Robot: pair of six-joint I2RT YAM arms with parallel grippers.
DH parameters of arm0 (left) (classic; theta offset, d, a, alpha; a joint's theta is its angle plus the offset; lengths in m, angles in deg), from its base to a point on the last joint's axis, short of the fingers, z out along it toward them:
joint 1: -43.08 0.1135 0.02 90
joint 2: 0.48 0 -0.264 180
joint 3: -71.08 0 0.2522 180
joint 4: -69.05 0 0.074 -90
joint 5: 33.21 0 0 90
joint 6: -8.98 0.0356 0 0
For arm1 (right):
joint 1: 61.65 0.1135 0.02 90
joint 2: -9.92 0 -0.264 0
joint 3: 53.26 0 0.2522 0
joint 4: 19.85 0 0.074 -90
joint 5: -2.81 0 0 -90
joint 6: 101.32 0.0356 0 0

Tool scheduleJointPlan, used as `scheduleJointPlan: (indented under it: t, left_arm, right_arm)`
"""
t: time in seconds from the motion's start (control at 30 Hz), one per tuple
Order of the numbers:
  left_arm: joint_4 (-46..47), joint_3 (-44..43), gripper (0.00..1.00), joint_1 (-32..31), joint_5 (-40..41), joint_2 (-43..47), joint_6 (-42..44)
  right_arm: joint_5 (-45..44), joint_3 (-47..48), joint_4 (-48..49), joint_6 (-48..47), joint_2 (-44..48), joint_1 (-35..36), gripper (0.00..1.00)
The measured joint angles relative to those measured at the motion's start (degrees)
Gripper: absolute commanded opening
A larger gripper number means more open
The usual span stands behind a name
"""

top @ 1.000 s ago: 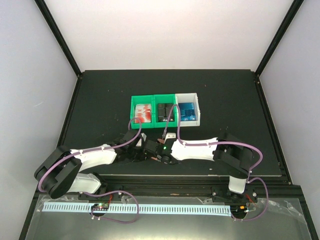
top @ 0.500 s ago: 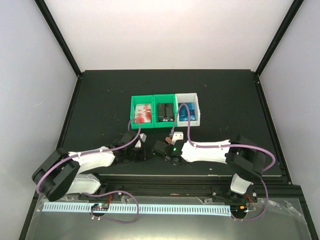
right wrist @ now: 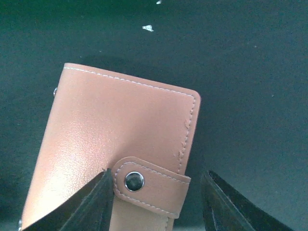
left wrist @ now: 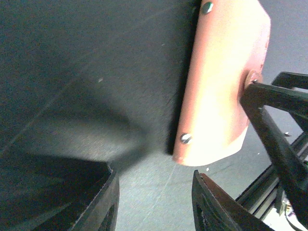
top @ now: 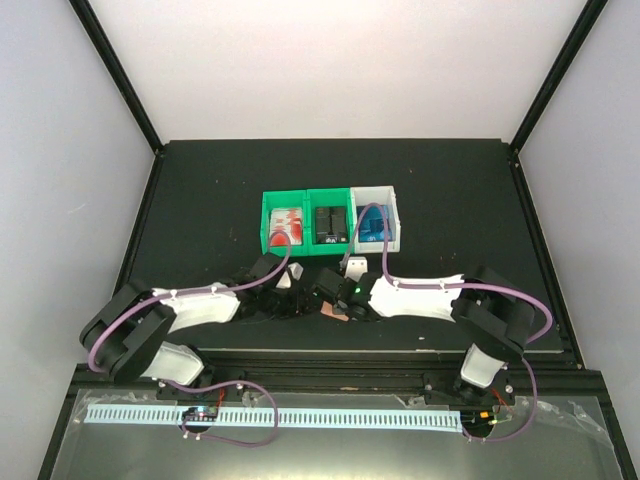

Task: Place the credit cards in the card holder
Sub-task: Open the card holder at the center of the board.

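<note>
Straddles the snap-tab end of the closed card holder with the right gripper, jaws wide apart, nothing clamped. Lies flat on the black table, ahead and right of the left gripper, likewise spread and empty.

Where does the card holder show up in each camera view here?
Top external: card holder, a small patch low in the centre.
Left wrist: card holder upper right, running off the top.
Right wrist: card holder centre-left, snap tab facing the camera.
Shared landmark: the black table beneath it.
</note>
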Motion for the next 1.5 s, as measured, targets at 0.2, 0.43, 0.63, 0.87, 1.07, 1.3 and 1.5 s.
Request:
scheduleJointPlan:
  t: [0.2,0.43,0.63,0.87,1.07,1.3,1.5]
  left_arm:
    - [3.39,-0.42,0.47,-0.07,-1.33,-2.29,-1.42]
    - [6.32,-1.81,0.48,-0.81,-2.45,-5.4,-2.51]
    - [8.48,-3.69,0.44,-0.98,-3.52,-8.52,-3.06]
    - [9.18,-5.11,0.14,-0.94,-3.82,-11.32,-3.54]
    - [8.72,-5.14,0.02,-0.94,-2.71,-11.98,-2.84]
    - [9.05,-4.85,0.02,-1.53,-1.25,-11.52,-2.4]
    - [8.55,-4.5,0.02,-1.64,-0.46,-10.78,-2.32]
  right_arm:
    - [1.16,-2.27,3.96,-2.8,0.09,-1.38,0.37]
    - [4.17,-6.19,10.1,-5.86,2.49,-2.64,0.3]
    - [9.29,-9.9,17.03,-8.76,4.76,-4.79,0.3]
    - [13.14,-11.52,20.94,-10.03,5.42,-6.36,0.26]
    - [12.66,-11.56,20.83,-7.65,5.68,-6.54,0.29]
    - [5.79,-10.03,13.27,-0.31,6.67,-5.62,0.37]
    - [-1.92,-9.42,2.32,2.95,8.74,-6.23,0.42]
